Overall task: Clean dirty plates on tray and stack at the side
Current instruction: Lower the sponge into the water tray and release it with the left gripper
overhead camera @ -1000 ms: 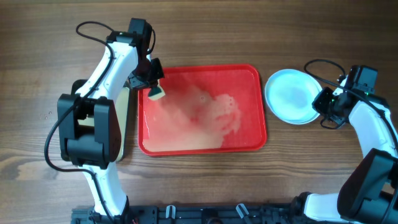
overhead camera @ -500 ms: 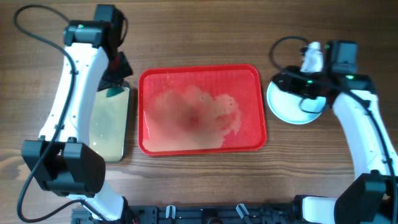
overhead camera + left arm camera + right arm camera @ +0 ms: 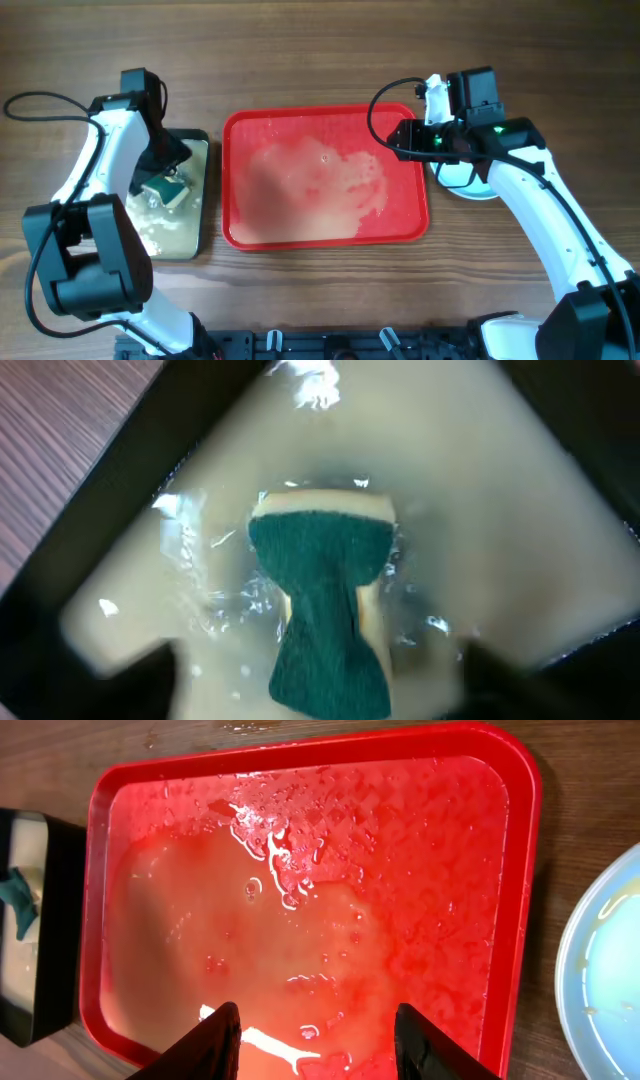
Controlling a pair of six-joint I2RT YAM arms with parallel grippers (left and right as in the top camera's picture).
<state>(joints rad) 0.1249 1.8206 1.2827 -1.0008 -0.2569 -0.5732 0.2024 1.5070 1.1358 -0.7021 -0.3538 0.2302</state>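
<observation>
We had the left gripper (image 3: 320,660) releasing the sponge (image 3: 322,575) in suds (image 3: 480,510), the right gripper (image 3: 312,1040) spread empty above the tray (image 3: 522,870), plates (image 3: 610,960) to its right, whose wet glaze might slip a pinch.

1. Big red tray (image 3: 322,241) in the middle, wet w/ foam.
2. Black tray (image 3: 185,225) just left of red tray; L gripper (image 3: 163,185) releases sponge (image 3: 169,191) there.
3. R gripper (image 3: 400,140) over red tray's far right corner.
4. Plates (image 3: 462,181) just right of red tray, partly hidden.
</observation>
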